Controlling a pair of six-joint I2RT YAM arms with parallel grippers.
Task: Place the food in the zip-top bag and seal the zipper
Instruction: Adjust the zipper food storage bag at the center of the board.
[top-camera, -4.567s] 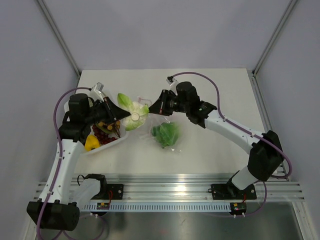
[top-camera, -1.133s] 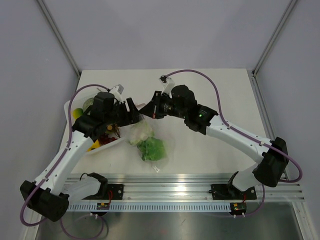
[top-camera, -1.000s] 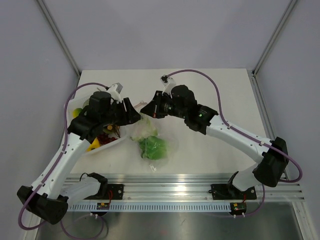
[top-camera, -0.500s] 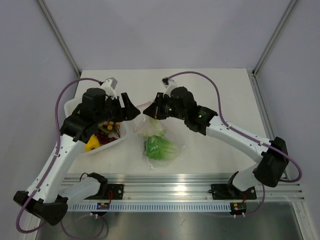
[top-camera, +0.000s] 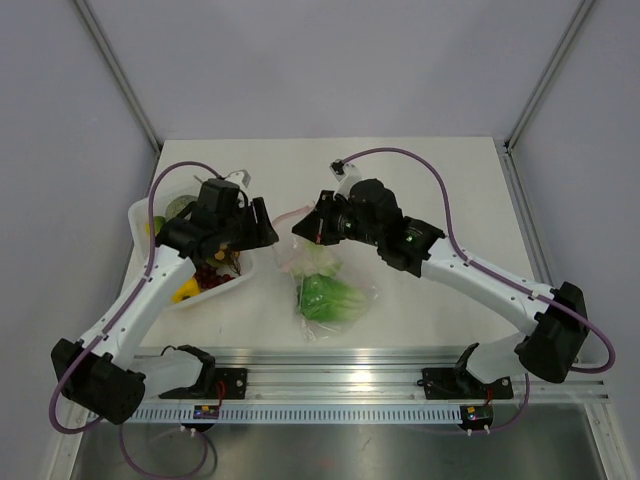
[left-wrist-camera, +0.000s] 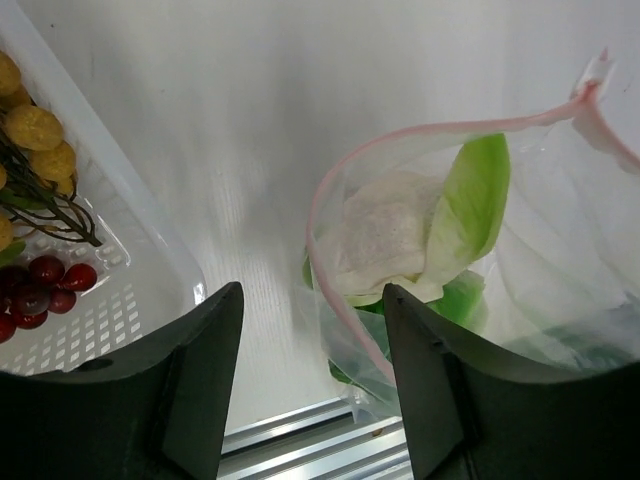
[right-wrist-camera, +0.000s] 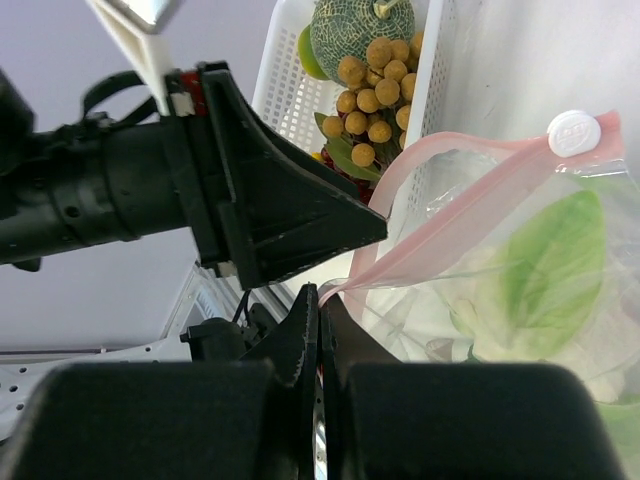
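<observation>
Table open at upper right; tray blocks the left, bag the centre, left gripper and right gripper close together at its mouth

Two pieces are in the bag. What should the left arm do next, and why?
Probably close the left gripper on the near edge of the bag's mouth to hold the rim. Its jaws are open and empty beside the bag, the right gripper is pinching the zipper so the mouth gapes, and balls and grapes lie in the tray.

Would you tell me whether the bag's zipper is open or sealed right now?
Open: the pink zipper strips stand apart in a loop, and food shows through the mouth.
</observation>
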